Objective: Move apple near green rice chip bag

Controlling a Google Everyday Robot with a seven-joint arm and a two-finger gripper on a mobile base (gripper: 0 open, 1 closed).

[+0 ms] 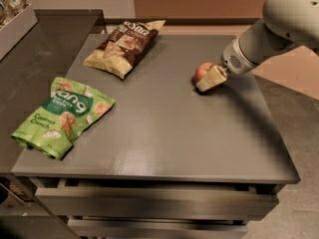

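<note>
One gripper [209,78] sat low at right of table [174,133], against apple [202,70]; grasp or not, could not tell | apple on tabletop, well apart from green rice chip bag [62,116] at front left | judged firm, smooth, light, prone to roll; grip across its widest middle

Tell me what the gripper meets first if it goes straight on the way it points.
The apple: the gripper, reaching in from the right and aimed leftward, sits right at it, though depth leaves actual contact unclear.

End effector [208,79] at apple [201,69], seemingly hiding its lower side, arm [279,26] cropped by edge
</note>
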